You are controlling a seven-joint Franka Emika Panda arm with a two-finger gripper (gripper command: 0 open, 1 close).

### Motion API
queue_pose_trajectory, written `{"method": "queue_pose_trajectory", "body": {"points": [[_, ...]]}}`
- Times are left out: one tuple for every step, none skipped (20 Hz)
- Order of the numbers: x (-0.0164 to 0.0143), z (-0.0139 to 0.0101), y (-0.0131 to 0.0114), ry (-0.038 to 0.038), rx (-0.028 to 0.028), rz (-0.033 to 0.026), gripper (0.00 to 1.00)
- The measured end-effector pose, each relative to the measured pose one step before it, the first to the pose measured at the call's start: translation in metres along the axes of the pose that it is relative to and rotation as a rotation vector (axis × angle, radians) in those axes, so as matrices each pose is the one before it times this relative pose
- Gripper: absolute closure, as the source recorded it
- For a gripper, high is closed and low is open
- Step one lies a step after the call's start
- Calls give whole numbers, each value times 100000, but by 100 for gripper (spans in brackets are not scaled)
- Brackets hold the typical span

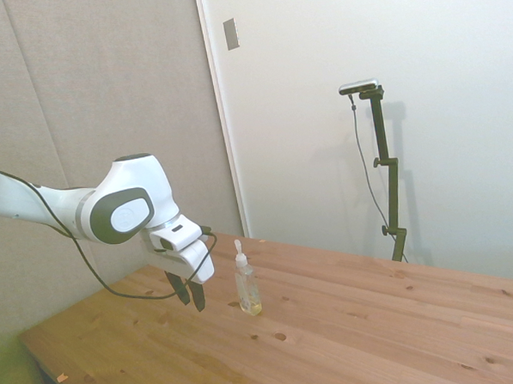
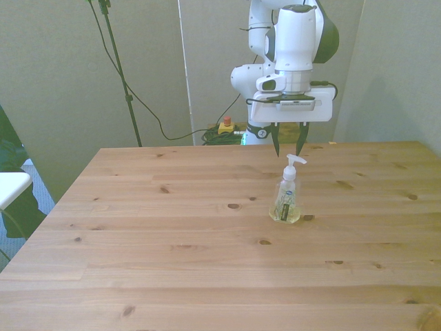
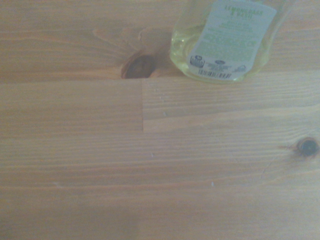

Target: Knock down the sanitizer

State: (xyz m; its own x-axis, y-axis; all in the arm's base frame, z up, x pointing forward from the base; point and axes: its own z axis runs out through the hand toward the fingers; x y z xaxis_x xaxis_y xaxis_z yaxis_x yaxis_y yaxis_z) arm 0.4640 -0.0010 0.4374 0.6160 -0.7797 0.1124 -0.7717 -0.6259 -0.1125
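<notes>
Since the sanitizer [image 1: 247,287] stands upright at frame centre, the task is not done yet — the gripper [image 1: 191,293], fingers apart, hangs just left.

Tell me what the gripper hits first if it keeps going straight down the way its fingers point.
Probably the bare wooden table: the gripper points down beside the upright sanitizer, not over it, though depth is unclear.

1. I see a knotty pine surface [image 1: 349,325] of long planks.
2. Beside it stand a grey fabric wall panel [image 1: 105,88] and a white wall [image 1: 421,46].
3. Cables [image 2: 148,114] hang behind the far edge.
</notes>
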Motion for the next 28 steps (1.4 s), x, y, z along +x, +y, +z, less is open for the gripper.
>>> {"method": "queue_pose_trajectory", "body": {"points": [[276, 140, -315, -18, -200, 340, 100], [280, 114, -299, 85, -136, 371, 100], [312, 132, -286, 144, -282, 258, 100], [314, 107, -240, 256, -258, 413, 100], [360, 110, -264, 221, -178, 508, 100], [349, 119, -249, 232, 61, 666, 100], [367, 157, -276, 268, -40, 750, 100], [341, 187, -240, 283, -79, 751, 100], [384, 190, -268, -7, 7, 778, 100], [392, 204, -256, -69, 14, 697, 100], [438, 225, -254, -165, -66, 608, 100], [431, 242, -212, -178, -115, 578, 100], [448, 248, -236, -158, -133, 605, 100], [420, 223, -250, -120, -78, 506, 100], [391, 242, -271, -140, -106, 422, 100], [307, 263, -289, -170, -147, 338, 100], [280, 319, -325, -209, -235, 358, 100], [304, 259, -392, -73, -85, 403, 100], [294, 244, -417, -96, -74, 338, 100], [332, 201, -495, -5, -39, 300, 100], [361, 112, -564, 310, 153, 417, 100], [394, 81, -622, 497, 5, 434, 100], [389, 69, -622, 311, 73, 297, 100], [426, 23, -636, 585, 272, 618, 100], [468, -80, -648, 748, 441, 1023, 100], [509, -88, -575, 519, 518, 1134, 100], [616, -123, -495, 633, 613, 1332, 100], [631, -151, -396, 722, 639, 1366, 100]]}}
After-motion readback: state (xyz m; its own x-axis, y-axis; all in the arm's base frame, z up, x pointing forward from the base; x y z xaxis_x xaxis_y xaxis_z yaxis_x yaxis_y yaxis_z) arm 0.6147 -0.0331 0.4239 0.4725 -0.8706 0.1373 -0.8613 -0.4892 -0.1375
